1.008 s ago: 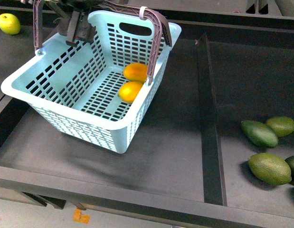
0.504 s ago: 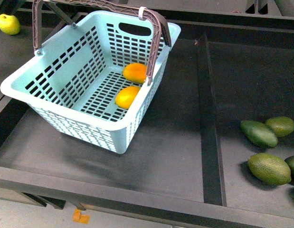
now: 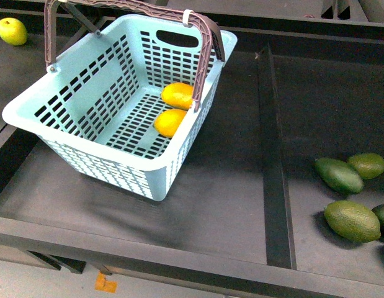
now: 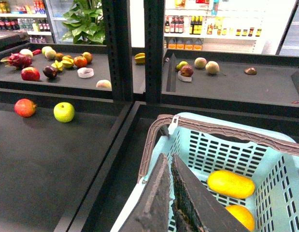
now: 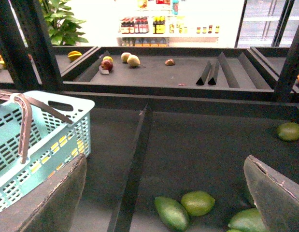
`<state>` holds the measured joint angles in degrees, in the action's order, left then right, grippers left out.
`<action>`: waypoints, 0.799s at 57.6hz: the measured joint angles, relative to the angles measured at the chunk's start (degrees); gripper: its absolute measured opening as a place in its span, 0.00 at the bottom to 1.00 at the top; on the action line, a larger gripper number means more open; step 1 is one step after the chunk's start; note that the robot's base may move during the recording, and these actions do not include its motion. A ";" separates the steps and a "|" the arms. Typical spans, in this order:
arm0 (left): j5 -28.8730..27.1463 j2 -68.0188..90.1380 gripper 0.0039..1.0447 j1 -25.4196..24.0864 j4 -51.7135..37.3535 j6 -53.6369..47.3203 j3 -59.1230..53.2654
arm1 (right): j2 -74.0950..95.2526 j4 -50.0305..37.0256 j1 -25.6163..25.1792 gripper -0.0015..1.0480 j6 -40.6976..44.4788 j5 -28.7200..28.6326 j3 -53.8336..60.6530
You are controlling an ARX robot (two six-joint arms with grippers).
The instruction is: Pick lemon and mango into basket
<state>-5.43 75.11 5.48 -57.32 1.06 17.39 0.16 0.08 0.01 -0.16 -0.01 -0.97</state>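
The light teal basket point(image 3: 98, 162) stands at the left of the dark shelf, its brown handle point(image 3: 204, 43) upright. Inside lie the elongated yellow-orange mango point(image 3: 178, 95) and, just in front of it, the smaller lemon point(image 3: 170, 121). Both also show in the left wrist view, the mango point(image 4: 231, 183) and the lemon point(image 4: 241, 216). My left gripper point(image 4: 166, 155) is shut and empty, above the basket's left rim point(image 4: 154, 145). My right gripper point(image 5: 164, 160) is open and empty, above the green fruits. Neither gripper shows in the front view.
Several dark green oval fruits point(image 3: 339, 175) lie at the right, past a raised divider point(image 3: 272, 155). A yellow-green round fruit point(image 3: 12, 31) sits at the far left, beside a red fruit point(image 4: 25, 107) in the left wrist view. Upright posts point(image 4: 118, 48) stand behind the basket.
My left gripper, at the basket's far left rim a second ago, has left the front view. The basket shifted slightly and the lemon rolled a little inside it.
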 joint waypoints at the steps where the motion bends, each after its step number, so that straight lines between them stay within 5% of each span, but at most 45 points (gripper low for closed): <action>1: 0.20 -0.74 0.03 -0.13 0.02 -0.02 -0.72 | 0.00 0.00 0.00 0.92 0.00 0.02 0.00; 22: 5.44 -15.41 0.03 -5.22 2.86 -0.39 -13.18 | 0.00 0.00 0.00 0.92 0.00 0.00 0.00; 46: 5.42 -38.25 0.03 -5.22 21.59 -0.42 -16.48 | 0.00 0.00 0.00 0.92 -0.02 0.02 0.00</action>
<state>-0.01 36.86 0.25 -35.73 0.64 0.91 0.16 0.08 0.01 -0.19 0.01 -0.97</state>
